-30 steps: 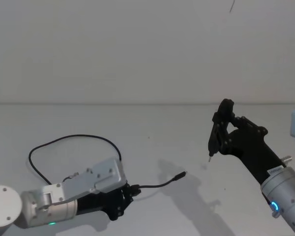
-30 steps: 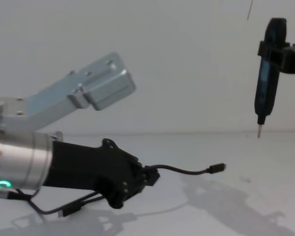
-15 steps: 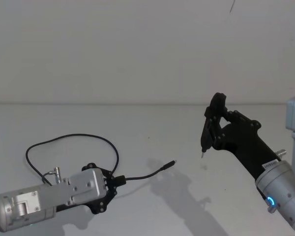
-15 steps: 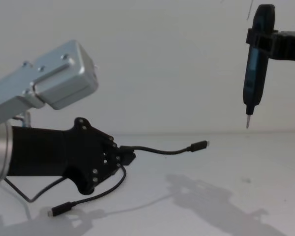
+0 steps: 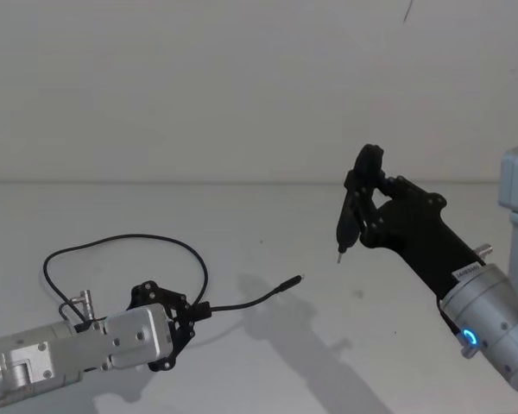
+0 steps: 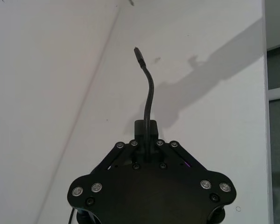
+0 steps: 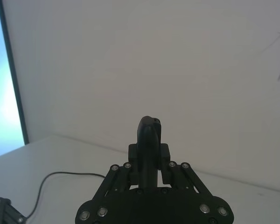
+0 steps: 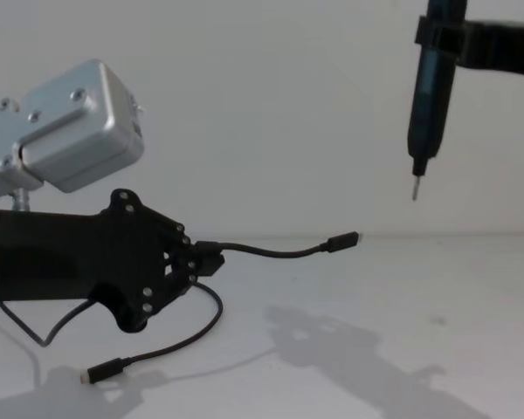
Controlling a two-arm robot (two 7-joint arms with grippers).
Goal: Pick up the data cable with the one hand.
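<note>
The data cable [image 5: 246, 304], clamped near one plug in the left gripper [image 5: 198, 312] at seven o'clock, has risen leftward, so pickup looks secured, while the right gripper [image 5: 371, 217] at three o'clock grips a pen tool [image 5: 352, 207].

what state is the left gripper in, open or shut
Shut: the left gripper pinches the data cable just behind one plug, which juts out above the table.
</note>
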